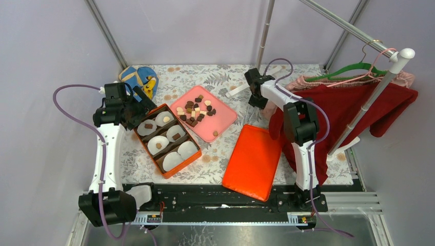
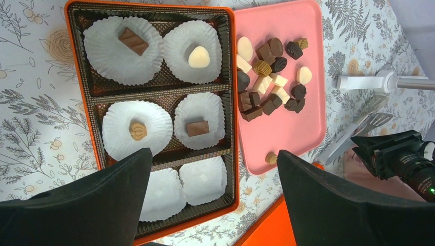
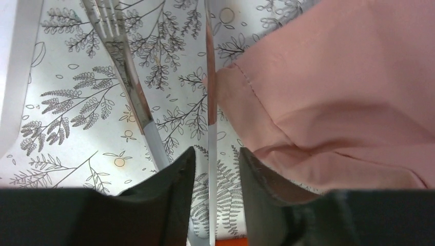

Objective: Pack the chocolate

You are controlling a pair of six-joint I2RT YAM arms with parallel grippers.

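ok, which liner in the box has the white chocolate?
The far-row liner beside the pink tray; it holds a cream-white piece, the other three filled liners brown ones.

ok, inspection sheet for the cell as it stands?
Surface: floral-print tablecloth, flat.
Job's things: orange rectangular box, four of six white paper liners filled; loose brown and cream chocolates on pink plastic tray; orange lid off, right of tray.
Clutter: blue-and-yellow plush toy at back; silver tined utensil near right arm.
Grippers: left claw wide open over box, empty; right claw partly open around thin metal strip.
Cables: purple cable loops off each arm.
Surroundings: clothes rail, dark red garment, right side.
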